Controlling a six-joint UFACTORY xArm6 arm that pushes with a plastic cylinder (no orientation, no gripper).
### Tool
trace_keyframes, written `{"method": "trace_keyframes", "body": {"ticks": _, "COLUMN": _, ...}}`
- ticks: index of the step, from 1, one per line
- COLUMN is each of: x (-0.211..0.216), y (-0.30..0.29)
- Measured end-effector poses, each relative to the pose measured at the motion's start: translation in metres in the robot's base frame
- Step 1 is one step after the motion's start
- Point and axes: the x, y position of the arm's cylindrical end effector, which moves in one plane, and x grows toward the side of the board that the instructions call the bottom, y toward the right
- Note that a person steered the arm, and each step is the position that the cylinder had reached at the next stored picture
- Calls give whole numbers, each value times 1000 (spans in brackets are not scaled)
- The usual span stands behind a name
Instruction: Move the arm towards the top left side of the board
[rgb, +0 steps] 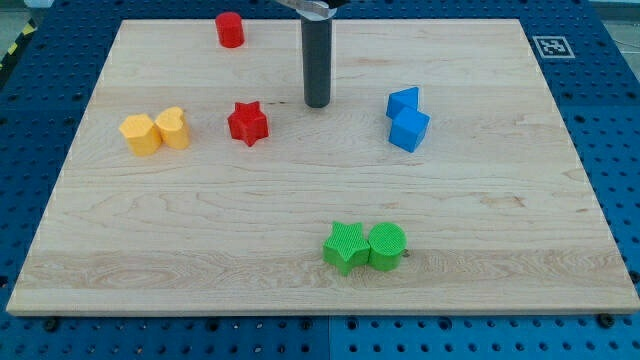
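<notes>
My tip (317, 102) rests on the wooden board (300, 210) in its upper middle. A red star block (247, 123) lies just to the tip's left and slightly lower. A red cylinder (230, 30) stands near the top edge, up and to the left of the tip. Two yellow blocks, a hexagon-like one (140, 134) and a heart-like one (173, 127), touch each other at the left. Two blue blocks (403, 102) (409, 130) sit together to the tip's right. The tip touches no block.
A green star block (346, 247) and a green cylinder (387, 246) sit side by side near the bottom middle. The board lies on a blue perforated table (600, 100). A fiducial tag (551, 45) marks the top right corner.
</notes>
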Motion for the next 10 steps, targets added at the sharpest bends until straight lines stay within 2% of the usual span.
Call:
{"method": "trace_keyframes", "body": {"ticks": 5, "x": 31, "y": -2}}
{"method": "trace_keyframes", "body": {"ticks": 10, "x": 43, "y": -104}}
